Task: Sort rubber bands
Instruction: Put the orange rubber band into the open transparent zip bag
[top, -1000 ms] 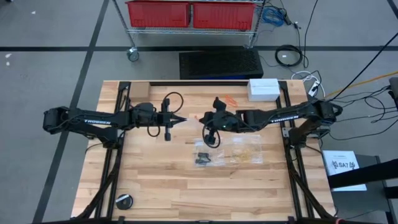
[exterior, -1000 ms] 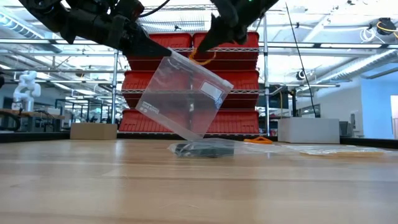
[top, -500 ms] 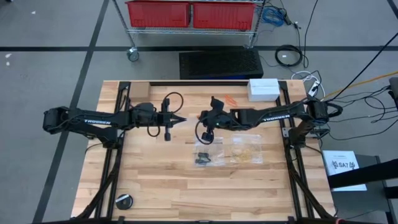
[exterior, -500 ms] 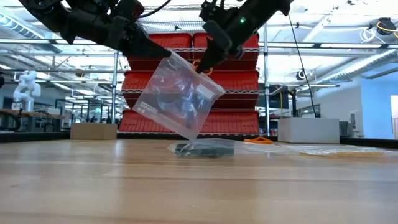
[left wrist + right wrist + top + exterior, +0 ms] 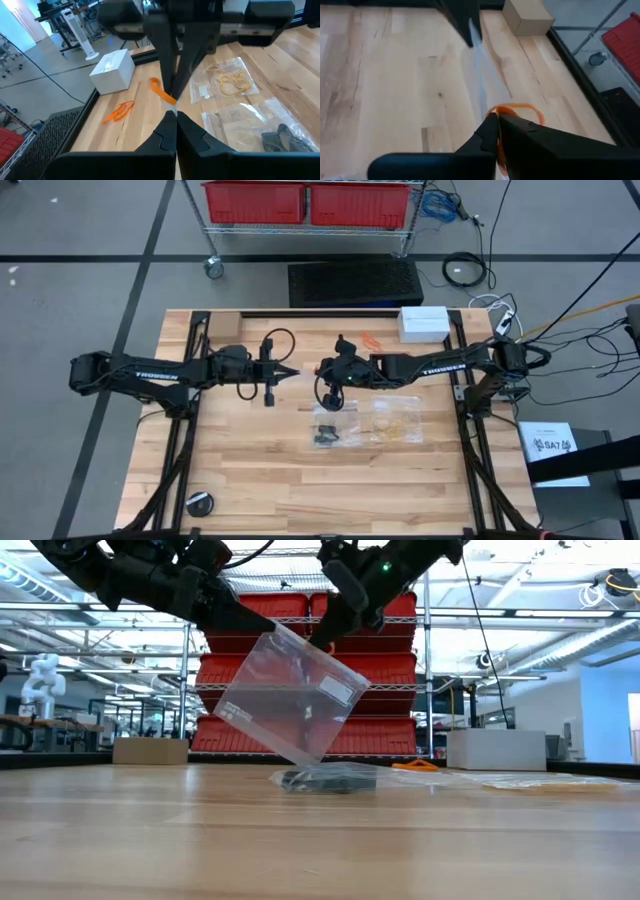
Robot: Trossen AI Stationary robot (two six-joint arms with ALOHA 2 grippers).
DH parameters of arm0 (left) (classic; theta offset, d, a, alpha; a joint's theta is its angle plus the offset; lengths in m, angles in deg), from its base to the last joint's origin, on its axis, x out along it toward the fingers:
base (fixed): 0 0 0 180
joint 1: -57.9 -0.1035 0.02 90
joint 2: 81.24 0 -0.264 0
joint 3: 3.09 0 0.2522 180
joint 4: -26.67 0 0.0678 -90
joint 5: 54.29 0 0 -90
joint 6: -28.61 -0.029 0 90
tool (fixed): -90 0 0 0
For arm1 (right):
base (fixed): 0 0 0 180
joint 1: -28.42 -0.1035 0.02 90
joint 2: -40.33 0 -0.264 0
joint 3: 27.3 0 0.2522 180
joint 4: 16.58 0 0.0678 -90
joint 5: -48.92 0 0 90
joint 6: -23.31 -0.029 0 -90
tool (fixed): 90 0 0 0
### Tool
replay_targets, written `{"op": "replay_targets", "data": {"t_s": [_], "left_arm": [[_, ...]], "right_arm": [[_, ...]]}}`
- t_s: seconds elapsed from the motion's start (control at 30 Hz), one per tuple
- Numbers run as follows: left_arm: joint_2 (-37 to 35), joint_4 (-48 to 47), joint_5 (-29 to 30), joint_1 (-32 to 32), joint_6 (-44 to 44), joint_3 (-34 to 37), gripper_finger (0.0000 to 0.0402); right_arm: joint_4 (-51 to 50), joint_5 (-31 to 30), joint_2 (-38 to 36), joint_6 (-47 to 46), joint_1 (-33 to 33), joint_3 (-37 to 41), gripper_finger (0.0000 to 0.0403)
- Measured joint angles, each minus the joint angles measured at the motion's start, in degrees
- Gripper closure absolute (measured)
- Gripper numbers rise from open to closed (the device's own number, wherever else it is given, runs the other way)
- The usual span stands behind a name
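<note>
left hand (image 5: pixel 262 625) pinching corner of clear bag (image 5: pixel 290 695), holding it up off surface (image 5: pixel 320 840). right hand (image 5: pixel 495 125) clamped on orange rubber band (image 5: pixel 517 111), hovering just beside left hand, at bag's mouth. step: bagging orange band. next move calling for fingertips entering opening, then parting. more orange bands (image 5: pixel 118 110) lying beyond both hands.

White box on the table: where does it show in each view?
High view: white box at the table's far right corner.
Low view: the box right of centre, at the far edge.
Left wrist view: the box by the table's rail.
Right wrist view: not in it.
Shared landmark: loose orange rubber bands lying beside it.
</note>
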Motion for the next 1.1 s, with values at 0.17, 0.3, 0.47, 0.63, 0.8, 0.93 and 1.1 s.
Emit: {"op": "replay_targets", "data": {"t_s": [0.17, 0.3, 0.47, 0.63, 0.8, 0.93, 1.1], "left_arm": [[0.0, 0.6, 0.0, 0.0, 0.0, 0.0, 0.0401], [0.0, 0.6, 0.0, 0.0, 0.0, 0.0, 0.0401], [0.0, 0.5, 0.0, 0.0, 0.0, 0.0, 0.0401], [0.0, 0.5, 0.0, 0.0, 0.5, 0.0, 0.0401], [0.0, 0.3, 0.0, 0.0, 0.6, 0.0, 0.0401], [0.0, 0.3, 0.0, 0.0, 0.6, 0.0, 0.0401], [0.0, 0.3, 0.0, 0.0, 0.6, 0.0, 0.0401]], "right_arm": [[0.5, 1.8, 0.4, -2.3, 1.1, 0.0, 0.0396], [0.2, 2.5, 0.4, -2.4, 1.3, 0.0, 0.0366], [-0.9, 6.3, 0.4, -2.4, 1.2, -1.0, 0.0306], [-2.1, 6.5, 0.4, -2.4, 1.1, -4.0, 0.0263], [-3.1, 6.2, 0.4, -2.4, 1.2, -4.9, 0.0256], [-6.9, 4.4, 0.4, -4.4, 1.3, -4.9, 0.0264], [-8.1, 2.9, 0.4, -4.0, 0.2, -4.9, 0.0284]]}}
